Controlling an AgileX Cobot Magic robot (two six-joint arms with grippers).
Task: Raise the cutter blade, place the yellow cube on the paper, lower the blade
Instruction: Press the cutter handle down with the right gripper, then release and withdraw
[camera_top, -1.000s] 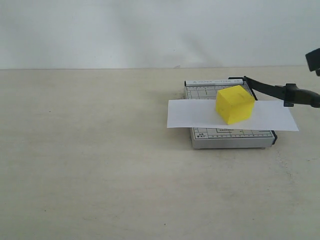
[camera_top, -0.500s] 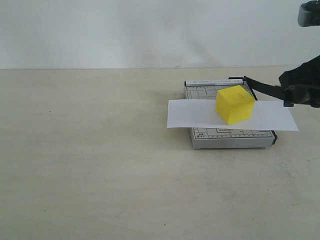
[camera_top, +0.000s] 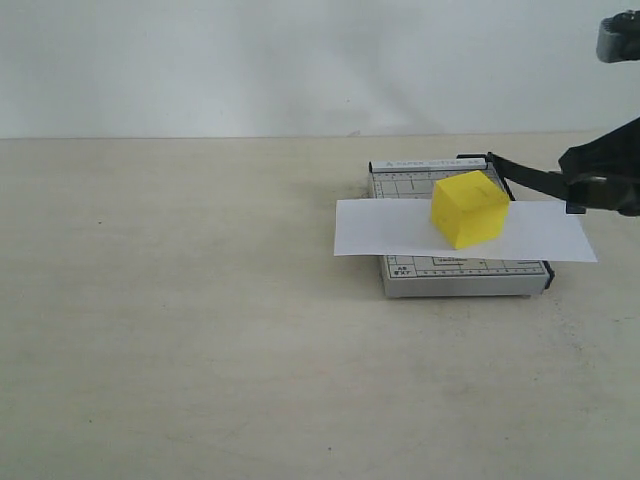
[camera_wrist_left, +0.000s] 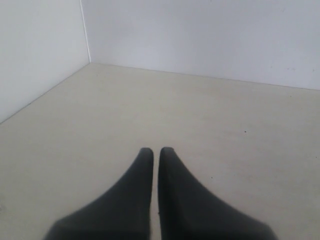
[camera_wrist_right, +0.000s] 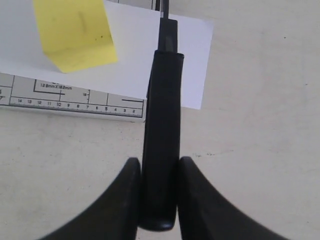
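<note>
The yellow cube (camera_top: 469, 208) (camera_wrist_right: 75, 32) rests on the white paper (camera_top: 380, 228) (camera_wrist_right: 135, 55), which lies across the grey gridded cutter base (camera_top: 455, 275) (camera_wrist_right: 60, 97). The cutter blade (camera_top: 530, 179) (camera_wrist_right: 162, 125) stands raised at a slant from its hinge at the base's far right corner. My right gripper (camera_top: 600, 190) (camera_wrist_right: 159, 167) is shut on the blade's thick handle end, one finger on each side. My left gripper (camera_wrist_left: 156, 151) is shut with nothing in it, over bare table; it does not show in the exterior view.
The beige table (camera_top: 200, 330) runs back to a white wall (camera_top: 300, 60). In the left wrist view a side wall (camera_wrist_left: 35, 50) meets the table at a corner.
My right gripper came in from the right edge and closed round the blade's handle. Cube, paper and blade have kept their places.
</note>
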